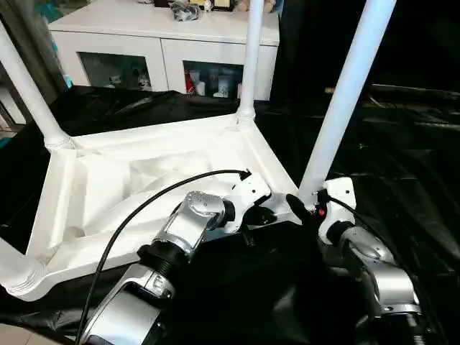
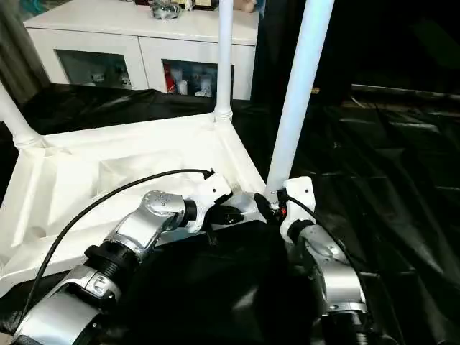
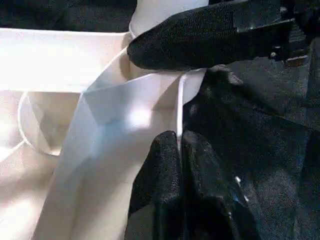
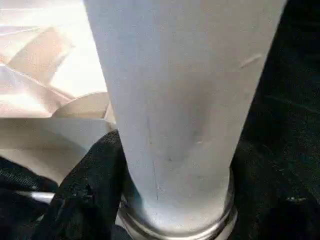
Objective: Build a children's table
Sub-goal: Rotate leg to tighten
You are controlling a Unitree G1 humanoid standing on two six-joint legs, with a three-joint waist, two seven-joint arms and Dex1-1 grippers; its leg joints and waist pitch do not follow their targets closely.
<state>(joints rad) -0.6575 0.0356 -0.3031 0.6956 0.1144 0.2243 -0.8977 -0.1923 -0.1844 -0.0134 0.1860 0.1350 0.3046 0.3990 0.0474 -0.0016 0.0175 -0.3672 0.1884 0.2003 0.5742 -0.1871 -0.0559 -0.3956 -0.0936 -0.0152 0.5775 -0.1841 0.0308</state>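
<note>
Upturned white table point(image 1: 108, 187) lies mid-frame on the black worktop point(image 1: 402, 165), left end effector point(image 1: 267, 213) pinched on its near rim, right end effector point(image 1: 307, 208) clasping the lower-right leg point(image 1: 345, 100), which looks tilted and could jam or pop out.

Black-draped table point(image 1: 402, 165) carries upturned children's table point(image 1: 108, 187), legs up.

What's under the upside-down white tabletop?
The tabletop lies on black cloth, which shows all around it. What is beneath the cloth is covered, so the surface under it cannot be seen.
</note>
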